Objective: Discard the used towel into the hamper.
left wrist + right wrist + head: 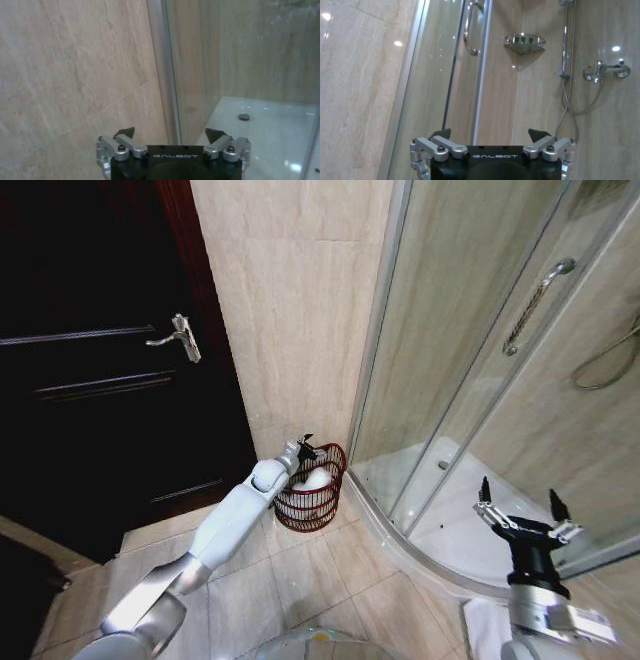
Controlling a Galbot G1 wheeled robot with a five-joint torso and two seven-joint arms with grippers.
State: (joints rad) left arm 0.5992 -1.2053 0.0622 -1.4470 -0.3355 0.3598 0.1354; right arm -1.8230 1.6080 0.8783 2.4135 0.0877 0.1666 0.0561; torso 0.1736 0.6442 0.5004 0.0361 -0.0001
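Down at six o'clock from the tiled wall, your hamper point(311, 498) sits on the floor in the corner, between the dark door point(100, 360) at nine o'clock and the curved shower glass point(470, 360) at three. Your left gripper point(305, 446) hangs right above the hamper's rim, arm stretched out from your seven o'clock, and its fingers are spread wide with nothing between them. Look inside the basket: a pale, soft bundle, very likely the towel point(318, 478), lies within the bars. So my read is the drop is made and all that's left is bringing that arm home.

Your right gripper point(522, 514) waits at four o'clock, by the shower's curved threshold, fingers splayed and empty too.

Now the feel of it: the hamper is a round cage of thin reddish-brown bars, open all around, narrowing a touch toward its base. The towel looks limp and bunched, white against the dark wire. Floor tiles point(330, 590) are glossy beige stone, the wall the same veined finish. A chrome handle point(176, 335) gleams on the door.
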